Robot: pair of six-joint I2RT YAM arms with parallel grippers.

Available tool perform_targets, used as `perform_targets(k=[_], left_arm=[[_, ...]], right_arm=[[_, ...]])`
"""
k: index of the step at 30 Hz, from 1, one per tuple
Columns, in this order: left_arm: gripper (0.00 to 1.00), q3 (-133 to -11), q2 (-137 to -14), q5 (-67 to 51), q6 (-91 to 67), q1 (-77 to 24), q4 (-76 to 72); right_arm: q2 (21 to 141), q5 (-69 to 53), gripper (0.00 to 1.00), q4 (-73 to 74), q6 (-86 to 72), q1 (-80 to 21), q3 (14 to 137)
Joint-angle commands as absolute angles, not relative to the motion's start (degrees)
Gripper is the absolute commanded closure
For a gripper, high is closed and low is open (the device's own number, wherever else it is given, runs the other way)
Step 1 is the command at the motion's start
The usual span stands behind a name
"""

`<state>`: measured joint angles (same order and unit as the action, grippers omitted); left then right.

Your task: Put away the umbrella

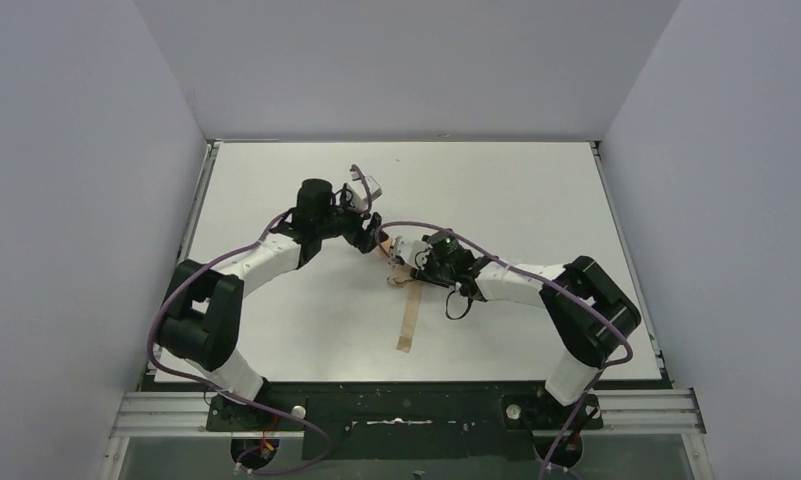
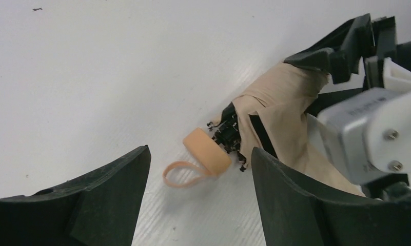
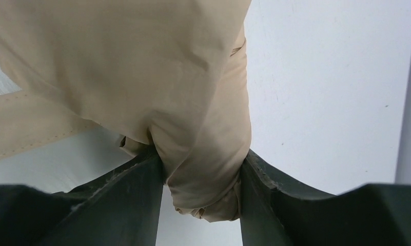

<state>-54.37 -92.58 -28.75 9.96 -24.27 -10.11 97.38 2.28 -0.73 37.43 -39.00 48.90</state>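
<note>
Beige fabric, bunched into a loose roll, marks the umbrella (image 1: 400,268) in the overhead view. It lies on the white table (image 1: 536,200) about midway across, between the two arms. The right end effector (image 3: 202,159) is clamped on the gathered cloth near one end, with fabric bulging between its fingers. The left end effector (image 2: 198,156) hangs with its fingers apart and nothing between them, just above the tan handle (image 2: 207,151) and its loop (image 2: 181,175), which rest on the table.

As I judge it, the canopy is collapsed and mostly gathered, so the folding is well along. The strap (image 1: 408,322) lies stretched flat toward the near edge, not wound round the bundle, so wrapping and fastening are not yet done. No sleeve or storage place is in view.
</note>
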Motion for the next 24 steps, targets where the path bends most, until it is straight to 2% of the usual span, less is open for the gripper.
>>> perform_targets(k=[1,9,16,24], left_arm=[[0.31,-60.3,-95.0,-33.2,12.9,-22.0,-10.1],[0.30,-71.9,-101.1,-44.2,23.7,-22.6,10.4],[0.30,-80.9,-108.0,-45.0,30.5,-26.7,26.9],[0.28,-85.7,-114.6,-46.8,31.2,-28.4,32.4]], right_arm=[[98.5,5.2,0.88,0.5,44.6,-41.7,42.1],[98.5,9.5,0.90,-6.5,51.1,-46.4,36.9],[98.7,13.1,0.91,-10.9,53.1,-49.1,34.0],[97.6,14.1,0.92,-11.6,53.2,-50.5,32.7]])
